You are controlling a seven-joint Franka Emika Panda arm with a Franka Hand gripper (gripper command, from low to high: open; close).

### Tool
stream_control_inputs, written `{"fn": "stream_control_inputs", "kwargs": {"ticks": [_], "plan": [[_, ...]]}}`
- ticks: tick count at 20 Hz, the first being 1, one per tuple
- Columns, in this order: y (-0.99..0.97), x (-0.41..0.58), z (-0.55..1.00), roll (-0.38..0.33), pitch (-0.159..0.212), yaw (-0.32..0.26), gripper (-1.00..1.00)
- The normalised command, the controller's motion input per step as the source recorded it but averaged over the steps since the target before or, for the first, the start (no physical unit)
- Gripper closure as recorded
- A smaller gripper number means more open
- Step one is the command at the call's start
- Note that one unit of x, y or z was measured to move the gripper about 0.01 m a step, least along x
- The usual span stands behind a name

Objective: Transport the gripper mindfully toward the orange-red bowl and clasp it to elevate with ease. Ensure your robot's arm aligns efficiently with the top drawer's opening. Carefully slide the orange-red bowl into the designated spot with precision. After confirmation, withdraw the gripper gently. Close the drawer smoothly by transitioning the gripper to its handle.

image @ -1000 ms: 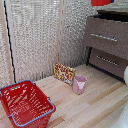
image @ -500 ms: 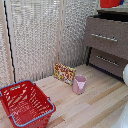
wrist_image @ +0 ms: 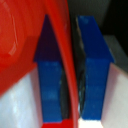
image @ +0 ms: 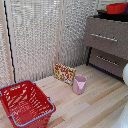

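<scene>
With the gripper [wrist_image: 71, 75] clamped on the rim of the orange-red bowl [image: 116, 8], one blue finger [wrist_image: 50, 80] inside and one outside, the bowl hangs high at the exterior view's right, directly above the top drawer [image: 106, 37], so lowering depends on that drawer's opening.

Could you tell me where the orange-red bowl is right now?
The orange-red bowl is at the top right of the exterior view, above the dresser's top drawer. In the wrist view, its rim sits pinched between the gripper fingers.
</scene>
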Motion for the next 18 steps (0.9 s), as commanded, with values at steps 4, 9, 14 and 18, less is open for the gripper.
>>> {"fn": "stream_control_inputs", "kwargs": {"ticks": [4, 9, 14, 18], "plan": [[0.0, 0.0, -0.08, -0.003, 0.05, -0.004, -1.0], [0.03, 0.044, -0.03, -0.018, 0.006, -0.014, -1.0], [0.3, 0.026, 0.06, -0.079, -0.008, 0.05, -1.0], [0.24, 0.018, 0.11, -0.115, 0.009, 0.186, -1.0]]}}
